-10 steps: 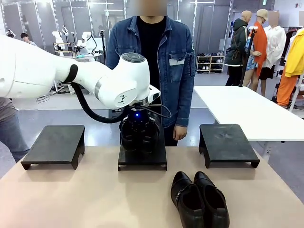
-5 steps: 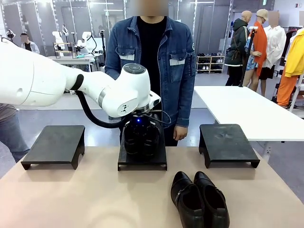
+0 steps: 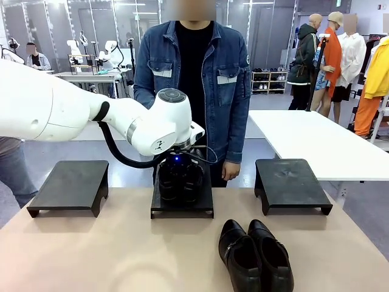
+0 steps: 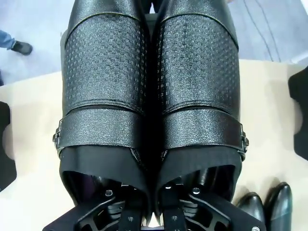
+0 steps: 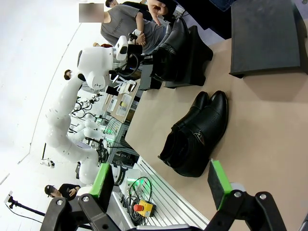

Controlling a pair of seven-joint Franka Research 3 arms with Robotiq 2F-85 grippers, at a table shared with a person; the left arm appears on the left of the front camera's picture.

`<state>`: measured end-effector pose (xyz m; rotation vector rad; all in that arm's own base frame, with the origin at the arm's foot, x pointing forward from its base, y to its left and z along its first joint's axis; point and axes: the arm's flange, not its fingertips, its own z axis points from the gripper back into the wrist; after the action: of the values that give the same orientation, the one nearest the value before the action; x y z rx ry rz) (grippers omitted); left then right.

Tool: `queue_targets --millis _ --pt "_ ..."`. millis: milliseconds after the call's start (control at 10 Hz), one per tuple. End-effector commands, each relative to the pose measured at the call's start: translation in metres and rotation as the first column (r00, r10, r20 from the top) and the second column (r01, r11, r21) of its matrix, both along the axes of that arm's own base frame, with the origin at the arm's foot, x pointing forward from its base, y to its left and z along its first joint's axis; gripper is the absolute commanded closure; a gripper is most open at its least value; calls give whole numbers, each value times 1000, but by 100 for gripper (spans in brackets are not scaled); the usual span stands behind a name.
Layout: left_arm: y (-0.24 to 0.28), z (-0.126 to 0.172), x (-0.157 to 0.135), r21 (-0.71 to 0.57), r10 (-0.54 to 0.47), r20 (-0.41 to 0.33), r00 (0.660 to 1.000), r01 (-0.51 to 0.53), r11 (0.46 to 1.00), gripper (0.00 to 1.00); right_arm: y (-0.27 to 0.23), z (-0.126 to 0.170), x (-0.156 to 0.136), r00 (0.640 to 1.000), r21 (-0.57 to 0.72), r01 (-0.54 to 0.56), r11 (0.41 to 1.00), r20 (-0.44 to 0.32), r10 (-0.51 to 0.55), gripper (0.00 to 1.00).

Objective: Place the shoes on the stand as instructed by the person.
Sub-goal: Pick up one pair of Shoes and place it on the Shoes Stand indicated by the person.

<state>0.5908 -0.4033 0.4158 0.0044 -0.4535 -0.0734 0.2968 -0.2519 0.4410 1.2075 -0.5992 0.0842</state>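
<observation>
— From the front?
— Placing step, by the look of it. Left arm (image 3: 152,121) stretched over the middle stand (image 3: 182,207), held pair (image 3: 179,179) on it or just above; cannot tell which. Person (image 3: 225,73) right behind the stand. Loose pair (image 3: 255,255) down on the worktop (image 3: 91,255) near the front edge, side by side.

— Left wrist?
— Left pincer (image 4: 154,214) nipped on the held pair's inner walls, one finger down each shoe, mostly hidden by leather. Shoes side by side, touching.

— Right wrist?
— Right pincer (image 5: 160,168) spread wide, gripping nothing, aimed toward the loose pair.

— Next?
— Probably: settle the soles flat, let go, lift straight out without dragging the shoes along. Then wait for the person's sign before moving the loose pair; left stand (image 3: 70,182) and right stand (image 3: 289,182) both bare.

— Surface, room?
— Plain tan worktop, matte; low black stands in a row. Open hall behind, white table (image 3: 316,140) to the right, other people farther off.
</observation>
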Motion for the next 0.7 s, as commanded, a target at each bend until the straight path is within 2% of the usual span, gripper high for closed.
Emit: queue_targets --millis 0,200,300,600 --pt "-4 7 7 -5 14 43 999 -13 1000 92 0 1 -1 1000 5 0 1000 6 0 0" --pt "-3 3 9 -4 13 41 999 -12 1000 92 0 1 -1 1000 5 0 1000 6 0 0" --pt "-2 2 9 -5 18 36 999 -18 1000 81 0 1 -1 1000 5 0 1000 6 0 0" --pt "1 12 6 -13 21 33 999 -20 1000 24 0 1 -1 1000 5 0 1000 6 0 0"
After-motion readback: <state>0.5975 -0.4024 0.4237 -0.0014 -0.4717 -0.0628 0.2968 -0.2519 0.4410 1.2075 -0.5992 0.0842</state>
